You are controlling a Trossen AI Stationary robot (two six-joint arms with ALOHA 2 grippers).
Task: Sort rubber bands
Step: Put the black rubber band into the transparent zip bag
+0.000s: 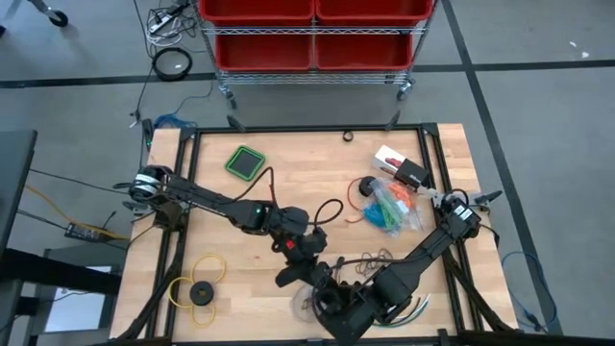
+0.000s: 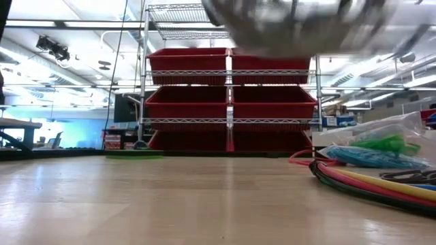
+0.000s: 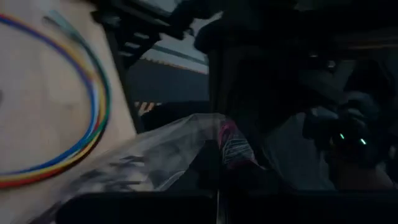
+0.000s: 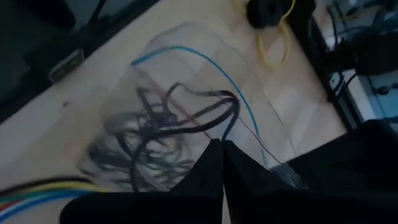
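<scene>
We've got both arms crowded at the near edge of the worktop (image 1: pixel 288 163), working one clear plastic bag (image 4: pixel 186 106) w/ a tangle of dark purple rubber bands (image 4: pixel 155 143) inside. The right pincer (image 4: pixel 222 149) is pressed together, and its tips sit right on the bag's film, so we judge it's pinching an edge of the bag, prob. to hold it steady or lift it open. The left pincer (image 1: pixel 306 252) sits just beside the right one, also pressed together; in its wrist view the crumpled bag lies directly ahead of it, w/ a pinkish-purple bunch showing through, but we can't tell if it actually grips the film. Two arms on one bag makes sense: one anchors, the other pulls the mouth apart. The rest of the bands, blue, green and orange bunches in more clear bags (image 1: pixel 392 210), lie well apart from both pincers, beyond the right arm, beside a small white box (image 1: pixel 389 159). The multicoloured cables (image 4: pixel 43 190) curve close by the held bag. The yellow ring w/ black disc (image 1: pixel 200 284) sits off past the left pincer, and a green-rimmed square pad (image 1: pixel 245 161) lies farther off, beyond the left arm. Sorting hasn't really started, as far as we can judge.
</scene>
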